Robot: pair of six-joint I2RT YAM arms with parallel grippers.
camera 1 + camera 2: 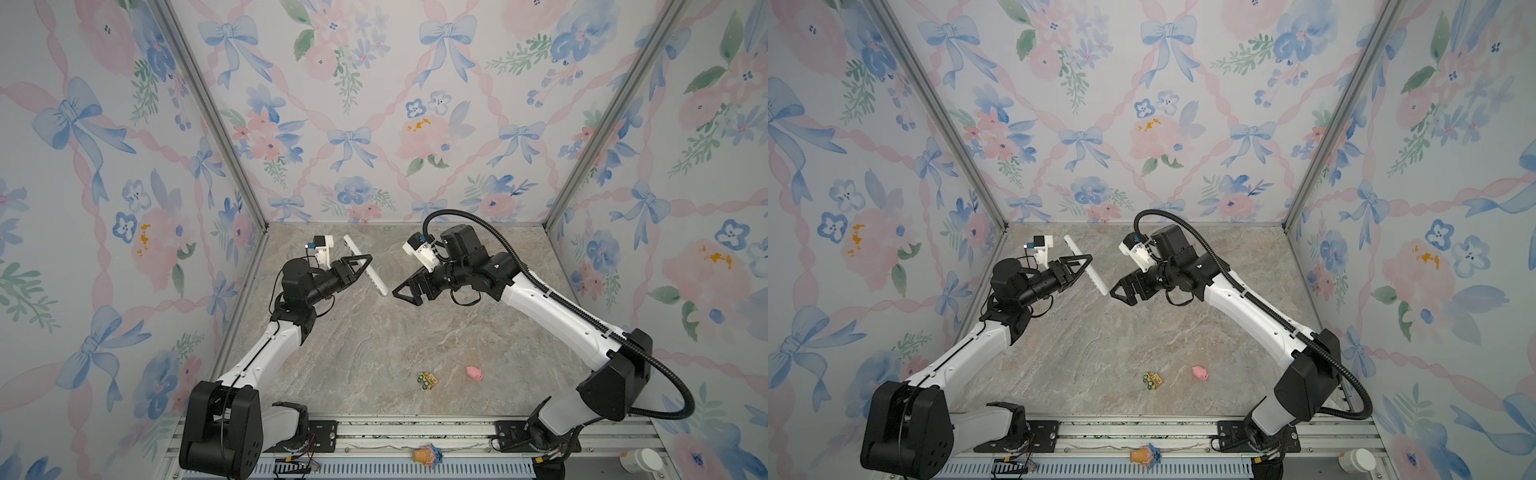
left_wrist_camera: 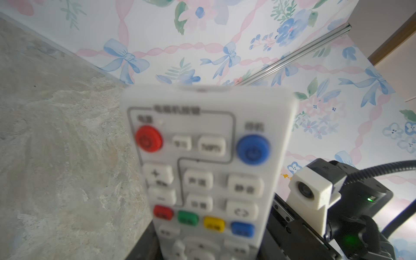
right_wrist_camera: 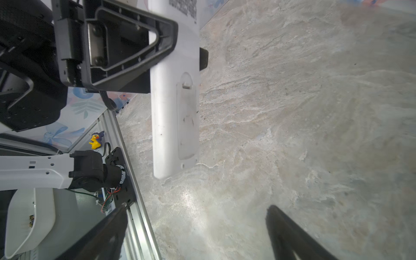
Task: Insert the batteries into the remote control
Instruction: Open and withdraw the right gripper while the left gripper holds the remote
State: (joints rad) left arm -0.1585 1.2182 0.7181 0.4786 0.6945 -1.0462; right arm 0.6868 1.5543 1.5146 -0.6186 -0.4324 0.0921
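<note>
Two robot arms reach over a marble table (image 1: 374, 353) enclosed by floral walls. The left gripper (image 1: 360, 266) is clamped across the middle of the remote control (image 1: 379, 284), holding it tilted in the air above the far part of the table, clear of the surface. In the left wrist view the remote's button face is blurred and its lower end runs out of frame. The gripper's own fingers there are only dark shapes at the edge. In the right wrist view the remote's plain white back shows, with a battery door (image 3: 186, 117) lying flush in it. The other end is cut off, and one left finger covers part of the back. The right gripper (image 1: 405, 289) has its jaws spread wide and holds nothing; it is near the remote's lower end but not touching it. Off the table, outside the front rail, sit a white tub (image 3: 29, 220) holding something too small to identify, and a white jar (image 1: 640, 459) whose contents cannot be seen. Near the table's front lie a pink pig toy (image 1: 473, 372) and a toy car (image 1: 428, 380), a little apart. A small toy figure (image 1: 428, 455) rests on the rail.
</note>
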